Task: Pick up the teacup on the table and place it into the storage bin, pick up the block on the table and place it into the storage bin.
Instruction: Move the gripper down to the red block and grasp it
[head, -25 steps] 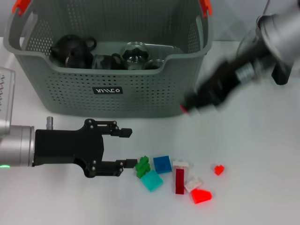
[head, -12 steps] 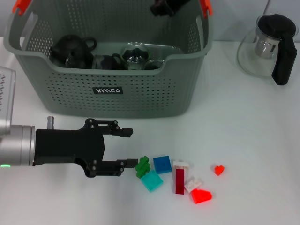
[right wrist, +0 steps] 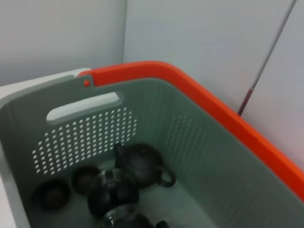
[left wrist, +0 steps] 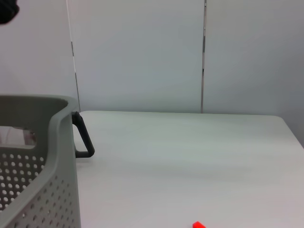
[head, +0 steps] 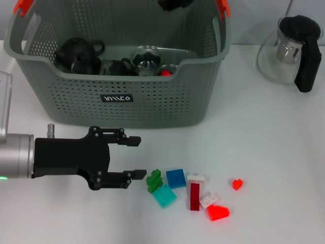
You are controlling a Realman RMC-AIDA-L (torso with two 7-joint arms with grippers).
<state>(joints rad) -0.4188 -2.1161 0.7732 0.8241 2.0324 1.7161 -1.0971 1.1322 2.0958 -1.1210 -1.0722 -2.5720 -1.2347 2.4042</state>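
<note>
- head view, lower left of the frame: the left gripper (head: pixel 137 156) hovers low over the white table (head: pixel 274 152), fingers spread apart and holding nothing, its tips just beside a green block (head: pixel 154 180).
- a cluster of blocks lies at lower centre: teal block (head: pixel 164 195), blue block (head: pixel 176 178), dark red block (head: pixel 195 195), and a bright red block (head: pixel 218 212).
- the storage bin (head: pixel 122 96) fills the upper left, with dark teapots (head: pixel 78 53) and a small red piece (head: pixel 165 72) inside.
- the right gripper (head: pixel 175 4) shows only as a dark shape at the top edge above the bin; whether it is open cannot be told.
- a glass teapot (head: pixel 292 48) stands at upper right.
</note>
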